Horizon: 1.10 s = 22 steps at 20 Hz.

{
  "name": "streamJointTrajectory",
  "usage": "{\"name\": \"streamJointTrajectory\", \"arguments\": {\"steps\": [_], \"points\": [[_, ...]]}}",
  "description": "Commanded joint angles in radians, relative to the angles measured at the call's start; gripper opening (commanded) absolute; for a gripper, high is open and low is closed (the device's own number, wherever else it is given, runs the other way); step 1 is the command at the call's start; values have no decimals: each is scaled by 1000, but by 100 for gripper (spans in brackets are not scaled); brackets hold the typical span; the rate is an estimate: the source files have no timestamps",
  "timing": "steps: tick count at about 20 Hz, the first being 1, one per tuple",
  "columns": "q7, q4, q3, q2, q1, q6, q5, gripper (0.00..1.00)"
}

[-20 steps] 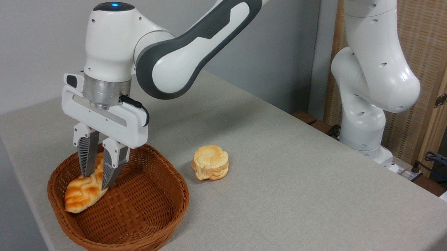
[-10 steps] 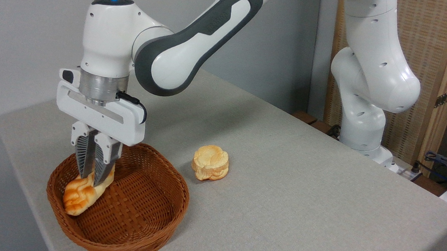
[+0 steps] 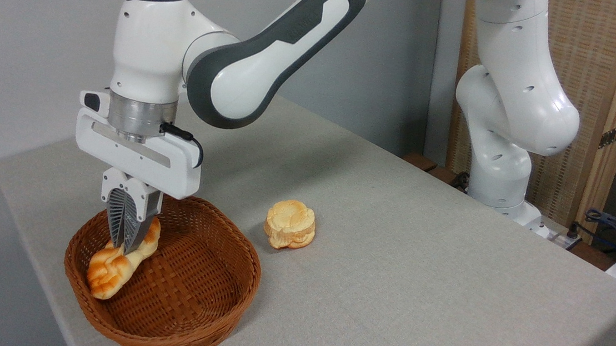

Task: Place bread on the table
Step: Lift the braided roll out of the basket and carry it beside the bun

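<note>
A: Nearest you, one wicker basket (image 3: 184, 318) on the front-left corner of the worktop (image 3: 416, 271). Count inside?

B: One bread (image 3: 112, 273), the long golden ridged loaf. It lies against the basket's left inner wall, lower end down near the rim, upper end raised toward the back. Not yet out on the worktop.

A: And the end effector (image 3: 126, 247)?

B: One only, pointing down into the basket at a slight tilt. You have it clenched on the bread near its middle, the two ribbed fingers (image 3: 114, 217) drawn nearly together with the loaf pinched at their tips.

A: Anything else on the worktop?

B: One round bun (image 3: 290, 224), pale, flower-topped, standing just beyond the basket's right rim, apart from it. Farther back, the arm's white base (image 3: 500, 173) at the far edge. Behind that, a woven screen in a wooden frame (image 3: 600, 81), and some cables (image 3: 615, 225) at the right margin.

A: What differs from a second ago?

B: You had the fingers spread either side of the loaf then; now they are closed on it. The wrist sits slightly higher and a touch left. The loaf's upper end has lifted a little. Bun and basket unmoved.
</note>
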Motion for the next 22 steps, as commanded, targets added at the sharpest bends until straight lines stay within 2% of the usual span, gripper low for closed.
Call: {"name": "streamJointTrajectory", "arguments": {"steps": [1,7,10,12,15,22], "points": [[-4,9,9,-49,5,-77,10,0],[1,9,43,-132,9,-192,6,0],[54,7,56,-178,9,-287,4,0],[142,7,59,-204,11,-353,-7,0],[300,7,99,-239,11,-456,-50,0],[648,-5,151,-292,11,-691,-53,0]]}}
